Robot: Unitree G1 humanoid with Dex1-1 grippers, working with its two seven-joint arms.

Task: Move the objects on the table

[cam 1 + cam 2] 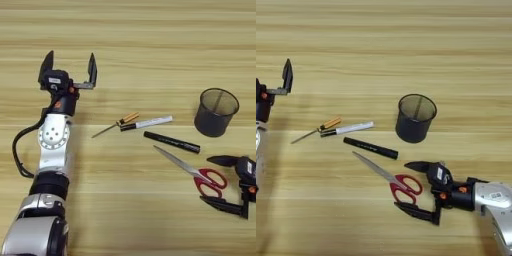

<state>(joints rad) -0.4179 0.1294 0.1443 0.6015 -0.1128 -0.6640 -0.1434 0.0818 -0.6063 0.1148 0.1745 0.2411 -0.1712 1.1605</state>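
No brand or writing can be read on any of the things. The white pen (153, 121) carries a dark band near its cap, but I cannot make out letters.

The left gripper (69, 68) reaches toward the far left part of the desk (150, 45). Its two black fingers point away from the robot and stand wide apart, with nothing between them. The silver forearm runs back toward the near left corner, with a black cable looping at its side.

The right gripper (415, 189) comes in from the near right corner and points left. Its fingers are spread open on both sides of the red handles of the scissors (391, 181), not closed on them; whether they touch, I cannot tell. The blades point toward the middle of the desk.

The black mesh cup (415, 118) stands upright just beyond the scissors. The black marker (370, 148) lies between them. The pen and the small amber-handled tool (318, 129) lie side by side left of the cup.

The desk is light wood with horizontal grain stripes.
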